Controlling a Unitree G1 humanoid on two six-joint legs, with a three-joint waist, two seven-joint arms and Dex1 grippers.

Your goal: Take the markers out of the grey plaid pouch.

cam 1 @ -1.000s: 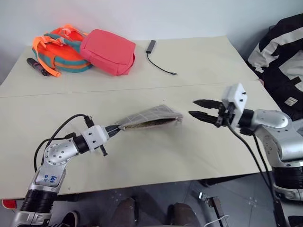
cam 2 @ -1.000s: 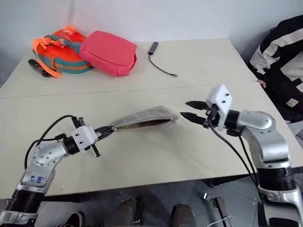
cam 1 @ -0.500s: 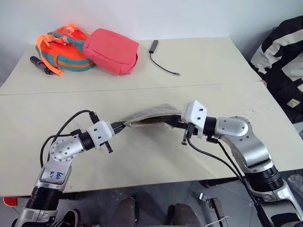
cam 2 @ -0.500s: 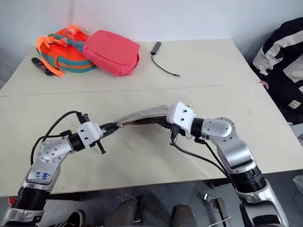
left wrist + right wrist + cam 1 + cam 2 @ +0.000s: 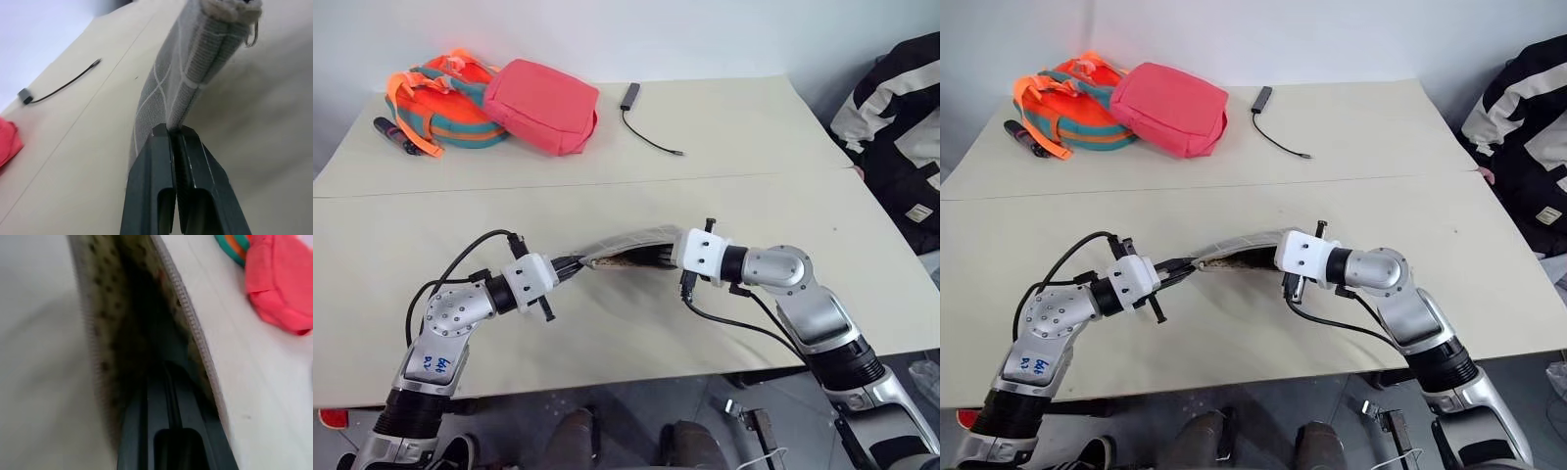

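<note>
Grey plaid pouch [image 5: 631,245] hangs over the mid-table [image 5: 607,186], one end pinched in the left gripper [image 5: 174,134]. Right gripper [image 5: 168,382] sits inside the open mouth, fingers pressed nearly together; no marker visible between them.

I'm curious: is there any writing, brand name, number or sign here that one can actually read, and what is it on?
Blue handwritten marks on the robot's left arm: a few characters, too blurred to read.
White tag on the black-and-white garment: too small to read.
I can make out no other writing, so there is nothing to quote.
</note>
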